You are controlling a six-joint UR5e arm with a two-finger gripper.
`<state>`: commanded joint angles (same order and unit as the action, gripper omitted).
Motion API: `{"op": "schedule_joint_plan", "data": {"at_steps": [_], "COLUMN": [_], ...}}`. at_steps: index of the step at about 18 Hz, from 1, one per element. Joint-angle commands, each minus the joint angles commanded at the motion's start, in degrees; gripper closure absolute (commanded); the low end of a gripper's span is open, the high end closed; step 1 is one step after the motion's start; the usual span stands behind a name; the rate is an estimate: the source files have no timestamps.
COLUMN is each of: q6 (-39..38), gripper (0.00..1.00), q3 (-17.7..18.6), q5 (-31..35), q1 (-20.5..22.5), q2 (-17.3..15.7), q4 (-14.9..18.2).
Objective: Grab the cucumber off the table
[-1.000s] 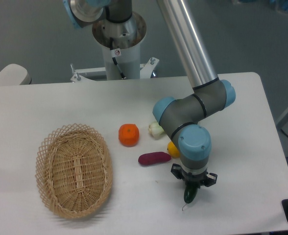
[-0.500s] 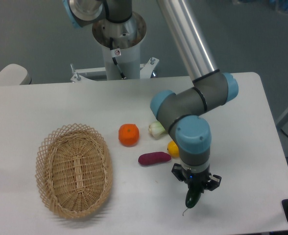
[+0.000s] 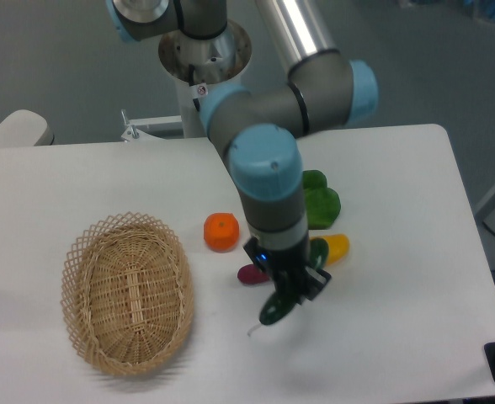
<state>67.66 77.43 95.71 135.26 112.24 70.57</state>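
My gripper [image 3: 289,289] is shut on the cucumber [image 3: 274,310], a slim dark green piece held tilted above the white table [image 3: 416,337]. Its lower end with the thin stem tip points down-left, and its upper end shows behind the fingers to the right. The gripper hangs over the middle of the table, just right of the basket, and the wrist hides the middle of the cucumber.
A wicker basket [image 3: 127,291] lies at the left. An orange [image 3: 220,231] sits beside it. A purple eggplant [image 3: 247,273] is partly hidden behind the wrist. A leafy green bok choy [image 3: 320,202] and a yellow vegetable [image 3: 337,246] lie to the right.
The gripper has lifted the cucumber off the table and carried it left and up. The arm has swung left, uncovering the bok choy and the yellow vegetable.
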Motion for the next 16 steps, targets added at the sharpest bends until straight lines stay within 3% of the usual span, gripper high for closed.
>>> {"op": "schedule_joint_plan", "data": {"at_steps": [5,16], "q6": [2.74,3.53], "gripper": [0.72,0.72], "q3": [0.18,0.09], "q5": [-0.26,-0.61], "q1": [3.34,3.26], "q2": [-2.72,-2.81], "q4": [2.73,2.64]}}
